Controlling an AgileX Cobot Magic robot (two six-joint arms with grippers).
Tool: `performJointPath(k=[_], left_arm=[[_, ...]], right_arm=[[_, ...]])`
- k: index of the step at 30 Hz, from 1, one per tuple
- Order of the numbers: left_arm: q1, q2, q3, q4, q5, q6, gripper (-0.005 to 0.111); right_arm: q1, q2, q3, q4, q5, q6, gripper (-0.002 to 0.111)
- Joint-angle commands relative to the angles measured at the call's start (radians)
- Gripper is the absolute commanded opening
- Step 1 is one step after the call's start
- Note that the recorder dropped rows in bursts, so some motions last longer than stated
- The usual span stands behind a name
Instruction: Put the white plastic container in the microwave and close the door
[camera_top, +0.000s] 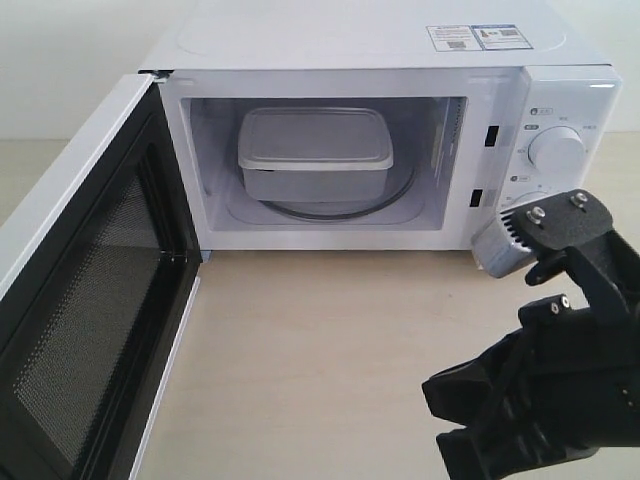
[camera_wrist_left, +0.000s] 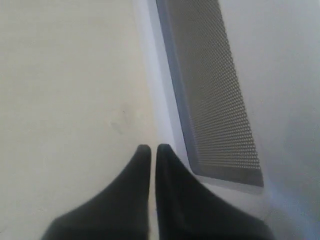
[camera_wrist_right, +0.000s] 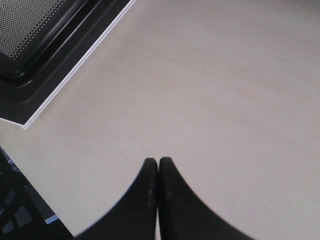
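The white plastic container (camera_top: 315, 152) sits lidded on the glass turntable inside the microwave (camera_top: 370, 40). The door (camera_top: 90, 300) stands swung wide to the left, its black inner face and mesh window toward the camera. My right gripper (camera_top: 435, 412) hangs shut and empty over the table in front of the control panel; its wrist view shows its tips (camera_wrist_right: 158, 161) together above bare wood, with the door's lower edge (camera_wrist_right: 45, 45) off to one side. My left gripper (camera_wrist_left: 150, 148) is shut on nothing, close to the door's white outer face (camera_wrist_left: 295, 125) by a corner of the mesh window (camera_wrist_left: 215, 90). It is out of the exterior view.
Two round dials (camera_top: 558, 150) sit on the microwave's right panel, just behind my right arm. The light wooden table (camera_top: 330, 340) stretches in front of the oven. In the right wrist view the table gives way to black robot parts at the lower left.
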Motion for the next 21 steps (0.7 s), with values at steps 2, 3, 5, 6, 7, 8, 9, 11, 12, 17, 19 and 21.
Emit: performJointPath(k=[2, 3, 5, 6, 7, 8, 9, 11, 12, 17, 19, 21], left_arm=[[-0.001, 0.052, -0.006, -0.17, 0.012, 0.147, 0.004], [-0.001, 0.052, -0.006, -0.186, 0.0, 0.158, 0.004], [-0.001, 0.052, -0.006, -0.214, -0.025, 0.169, 0.004], [-0.001, 0.052, -0.006, -0.234, -0.028, 0.189, 0.004], [-0.001, 0.052, -0.006, -0.252, -0.028, 0.215, 0.004], [-0.001, 0.052, -0.006, -0.278, -0.025, 0.237, 0.004], [-0.001, 0.052, -0.006, -0.307, -0.025, 0.253, 0.004], [-0.001, 0.052, -0.006, -0.359, -0.025, 0.299, 0.004], [-0.001, 0.052, -0.006, -0.385, -0.025, 0.321, 0.004], [-0.001, 0.062, -0.006, -0.47, -0.024, 0.396, 0.004], [-0.001, 0.064, -0.006, -0.487, -0.026, 0.415, 0.004], [-0.001, 0.064, -0.006, -0.508, -0.026, 0.433, 0.004]], right_arm=[[-0.002, -0.009, -0.001, 0.001, -0.01, -0.009, 0.0], [-0.002, -0.009, -0.001, 0.001, -0.01, -0.009, 0.0], [-0.002, -0.009, -0.001, 0.001, -0.01, -0.009, 0.0], [-0.002, -0.009, -0.001, 0.001, -0.01, -0.009, 0.0], [-0.002, -0.009, -0.001, 0.001, -0.01, -0.011, 0.0], [-0.002, -0.009, -0.001, 0.001, -0.01, -0.014, 0.0], [-0.002, -0.009, -0.001, 0.001, -0.01, -0.014, 0.0], [-0.002, -0.009, -0.001, 0.001, -0.01, -0.014, 0.0], [-0.002, -0.009, -0.001, 0.001, -0.01, -0.016, 0.0], [-0.002, -0.089, -0.001, 0.001, -0.115, 0.036, 0.0], [-0.002, -0.16, -0.003, 0.001, -0.169, 0.06, 0.0], [-0.002, -0.23, -0.02, 0.001, -0.164, 0.065, 0.0]])
